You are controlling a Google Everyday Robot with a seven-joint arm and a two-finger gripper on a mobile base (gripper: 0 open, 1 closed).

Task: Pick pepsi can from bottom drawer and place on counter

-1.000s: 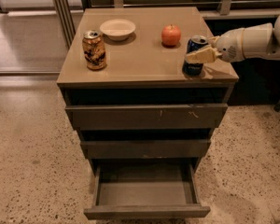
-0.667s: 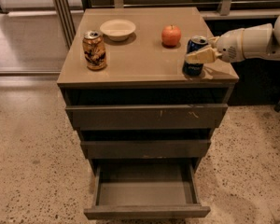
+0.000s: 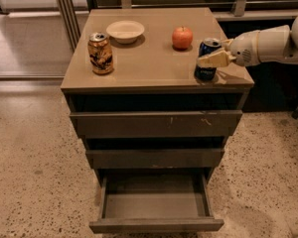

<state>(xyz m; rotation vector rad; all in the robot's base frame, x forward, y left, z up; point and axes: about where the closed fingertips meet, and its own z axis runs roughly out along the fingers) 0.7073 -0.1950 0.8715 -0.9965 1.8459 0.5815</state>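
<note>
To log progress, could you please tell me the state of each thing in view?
Pepsi can: upright on the counter, near its right front corner.
Hand: at the Pepsi can, reaching in from the right.
Bottom drawer: pulled open, empty.
Gold can: upright, on the counter's left.
Bowl: upright, empty.
Apple: whole, on the counter.

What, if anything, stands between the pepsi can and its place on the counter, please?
Nothing visible does. The pepsi can appears to rest already on the counter, near its front right corner, with the gripper at it. The apple, bowl and gold can stand apart, farther left.
</note>
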